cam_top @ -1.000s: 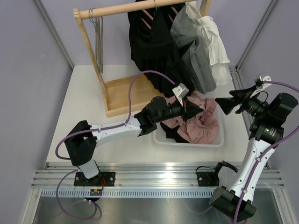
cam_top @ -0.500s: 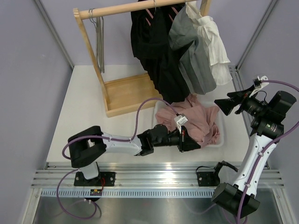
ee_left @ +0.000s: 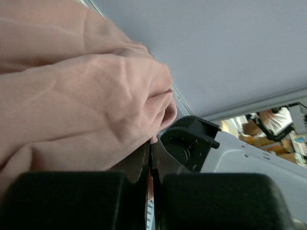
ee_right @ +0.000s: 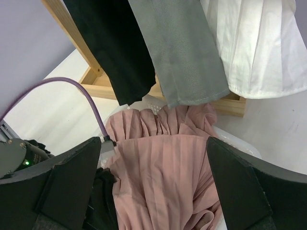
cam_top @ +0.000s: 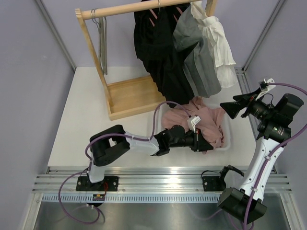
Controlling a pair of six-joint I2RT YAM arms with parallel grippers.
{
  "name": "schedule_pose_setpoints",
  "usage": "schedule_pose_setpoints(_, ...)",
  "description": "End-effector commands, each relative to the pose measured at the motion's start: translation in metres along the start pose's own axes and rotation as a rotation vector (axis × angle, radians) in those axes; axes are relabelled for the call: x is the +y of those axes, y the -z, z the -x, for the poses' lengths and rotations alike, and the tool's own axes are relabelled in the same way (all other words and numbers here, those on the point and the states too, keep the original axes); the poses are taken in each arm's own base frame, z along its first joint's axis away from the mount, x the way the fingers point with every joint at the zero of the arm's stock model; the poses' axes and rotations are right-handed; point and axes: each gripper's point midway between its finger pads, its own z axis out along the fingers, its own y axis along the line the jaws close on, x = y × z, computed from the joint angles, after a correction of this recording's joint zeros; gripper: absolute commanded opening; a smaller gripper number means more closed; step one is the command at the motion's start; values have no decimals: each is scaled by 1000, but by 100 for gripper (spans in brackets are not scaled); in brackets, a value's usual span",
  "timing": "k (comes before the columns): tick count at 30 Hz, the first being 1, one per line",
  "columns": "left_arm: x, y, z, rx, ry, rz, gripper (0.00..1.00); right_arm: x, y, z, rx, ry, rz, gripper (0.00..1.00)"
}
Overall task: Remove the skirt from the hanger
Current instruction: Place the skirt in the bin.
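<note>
The pink pleated skirt point(cam_top: 211, 122) lies bunched in the white bin point(cam_top: 228, 140), below the hanging clothes. My left gripper point(cam_top: 204, 143) is low at the bin's near side, shut on a fold of the skirt. In the left wrist view the pink cloth point(ee_left: 81, 105) fills the upper left and a strip of it runs between the closed jaws of that gripper point(ee_left: 151, 163). My right gripper point(cam_top: 229, 108) hovers to the right of the bin, open and empty. Its wrist view point(ee_right: 156, 191) looks down on the skirt point(ee_right: 168, 172). Pink hangers point(cam_top: 152, 17) hang on the rail.
A wooden rack point(cam_top: 129, 7) with a plank base point(cam_top: 132, 98) stands at the back, holding a black garment point(cam_top: 160, 52), a grey one point(cam_top: 194, 52) and a white one point(cam_top: 220, 43). Empty hangers point(cam_top: 100, 38) hang at its left end. The left arm's purple cable point(ee_right: 62, 91) loops near the bin.
My left gripper has moved from under the rack toward the bin's near edge, dragging the pink skirt with it. The black garment has swung forward. The right arm has barely moved.
</note>
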Motion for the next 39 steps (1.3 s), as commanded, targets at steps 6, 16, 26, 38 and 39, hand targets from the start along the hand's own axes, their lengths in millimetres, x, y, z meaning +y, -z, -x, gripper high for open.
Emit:
schedule_pose_setpoints(6,-7,20,91,-158,-160,181,12,5,1,1,-5,14,29,99)
schedule_pose_setpoints(16,103,13,49,33,-12,450,14,-5,-2,-13,41,-48,33,100)
schedule_pose_setpoints(26,178,47,52,39,-24,672,23,-11,-3,-29,88,-87,43,99)
schedule_pose_setpoints(38,33,63,75,26,-269,265,67,-16,-2,-39,126,-87,37,99)
schedule_pose_setpoints(39,29,69,73,26,-279,257,67,-15,-2,-38,125,-86,39,99)
